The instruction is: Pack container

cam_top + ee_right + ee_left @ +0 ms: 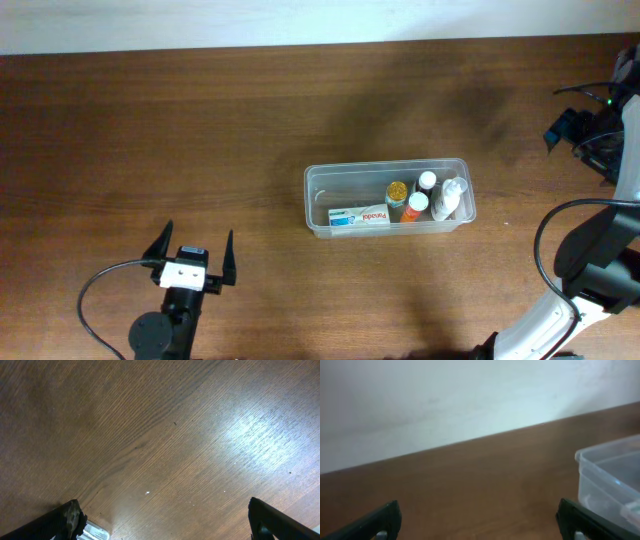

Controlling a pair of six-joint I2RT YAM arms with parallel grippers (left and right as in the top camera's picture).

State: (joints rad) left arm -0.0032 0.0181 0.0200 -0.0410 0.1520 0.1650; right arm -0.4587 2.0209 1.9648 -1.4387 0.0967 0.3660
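The clear plastic container (340, 188) stands at the table's middle. Inside lie a white-and-blue box (360, 216), a yellow-topped bottle (397, 190), an orange bottle (414, 208) and two white bottles (450, 200). My left gripper (199, 232) is open and empty, well to the container's front left. In the left wrist view its fingers (479, 512) frame bare table, with the container's corner (605, 452) at the right. My right gripper (570, 125) is at the far right edge, away from the container. In the right wrist view its fingers (162, 510) are wide open over bare wood.
The brown wooden table (200, 130) runs to a white wall at the back. My right arm and its cables (585, 260) fill the right edge and the front right corner. The left arm's base and cable (150, 330) sit at the front left.
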